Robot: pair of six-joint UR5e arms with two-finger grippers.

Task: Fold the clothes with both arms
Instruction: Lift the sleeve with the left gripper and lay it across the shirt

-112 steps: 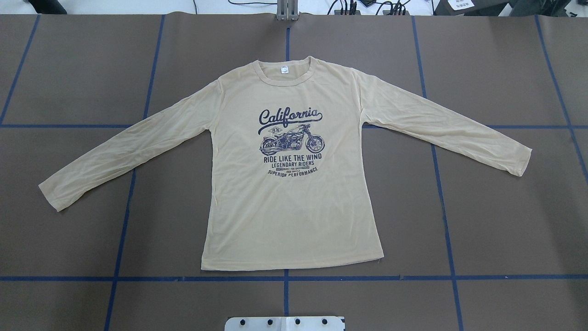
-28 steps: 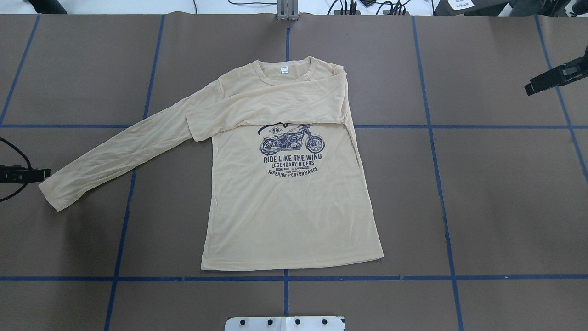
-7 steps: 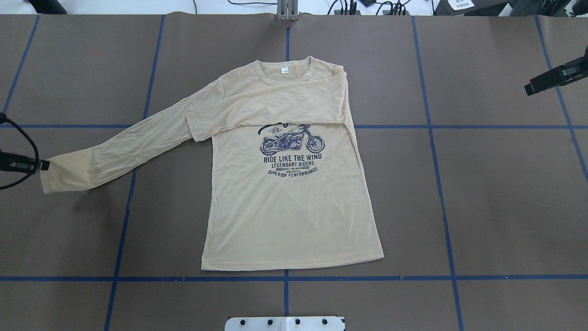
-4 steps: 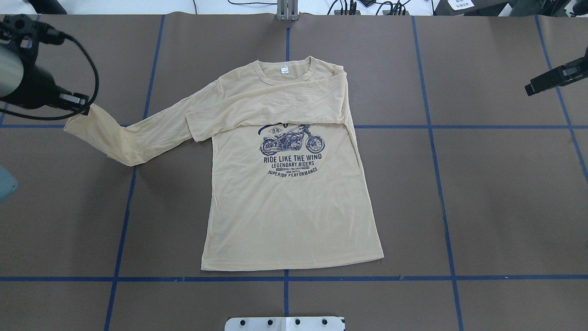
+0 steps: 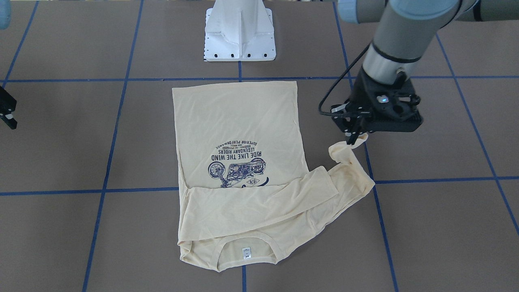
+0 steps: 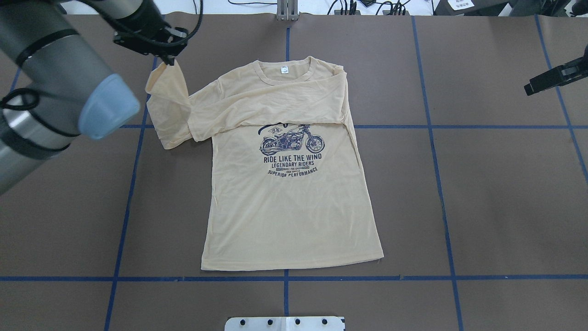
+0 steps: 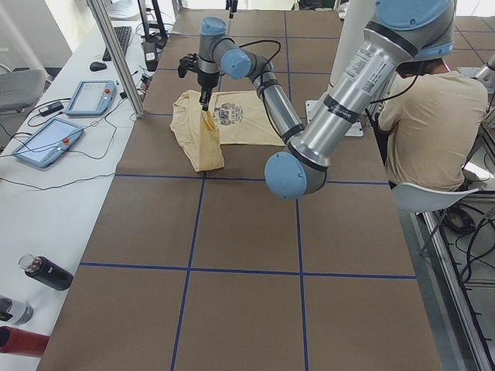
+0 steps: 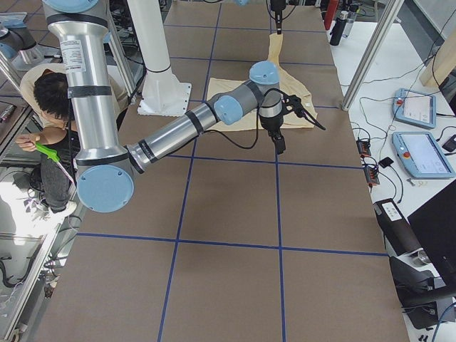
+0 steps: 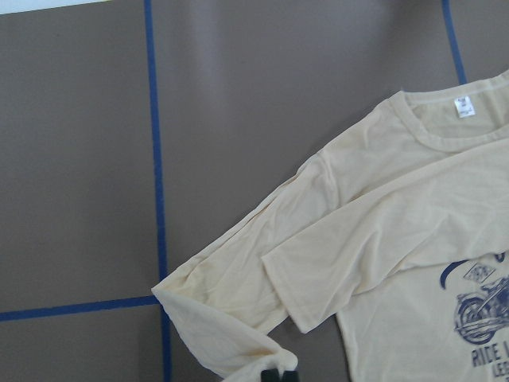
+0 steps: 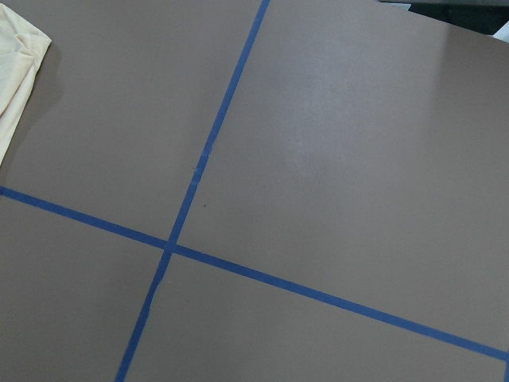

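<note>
The cream-yellow T-shirt (image 6: 289,207) lies flat, print up, collar at the far side. One sleeve (image 6: 275,103) is folded across the chest over the "California" word. The other sleeve (image 6: 167,108) is raised and doubled back, sagging in a loop beside the shoulder. My left gripper (image 6: 168,58) is shut on that sleeve's cuff (image 5: 357,142), above the table near the shoulder; the left wrist view looks down on the sleeve (image 9: 238,270). My right gripper (image 6: 529,90) hovers over bare table at the right edge, away from the shirt. I cannot tell how its jaws stand.
The brown table (image 6: 482,207) carries a grid of blue tape lines. The white pedestal base (image 5: 240,32) stands behind the hem. A seated person (image 7: 433,131) is beside the base. Teach pendants (image 7: 42,143) and bottles (image 7: 46,272) lie on the side bench.
My left gripper has carried the cuff up and inward toward the shirt's shoulder, so the sleeve that lay stretched out now hangs doubled over. The right arm is still now.
</note>
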